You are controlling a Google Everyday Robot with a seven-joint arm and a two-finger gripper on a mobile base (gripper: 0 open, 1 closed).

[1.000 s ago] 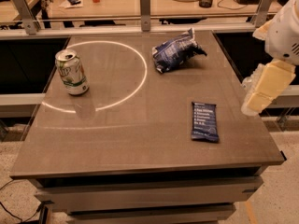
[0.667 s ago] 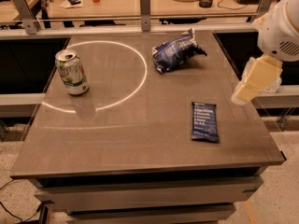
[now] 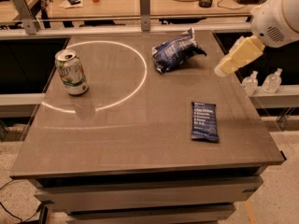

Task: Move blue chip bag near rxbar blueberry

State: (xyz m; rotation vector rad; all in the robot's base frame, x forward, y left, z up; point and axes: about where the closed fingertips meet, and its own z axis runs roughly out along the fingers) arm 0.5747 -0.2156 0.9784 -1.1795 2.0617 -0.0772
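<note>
Fingers (image 3: pixel 230 64) are wide open, though showing edge-on as one pale wedge with no gap visible, and nothing between them. From the left of the table (image 3: pixel 131 143): a green-and-white drink can (image 3: pixel 71 72) stands upright on the rim of a bright ring of light (image 3: pixel 144 76); its lettering cannot be read. It has not moved over the last second. Right of the ring, toward the far edge, the blue chip bag (image 3: pixel 176 50) lies crumpled on its side, its white markings too creased to read; it too is where it was a second ago. Nearer the front and further right, well apart from the bag, the rxbar blueberry (image 3: pixel 204 121) lies flat, showing several short lines of white text that cannot be made out. At the far right the gripper (image 3: pixel 219 71) hangs over the table's right edge, just beside the bag and apart from it. A second ago it was out past that edge, level with the gap between bag and bar; it has since travelled left and toward the far side, closing on the bag. By this reading the approach is under way, the grasp has not begun, and the carry toward the bar remains to be done.
</note>
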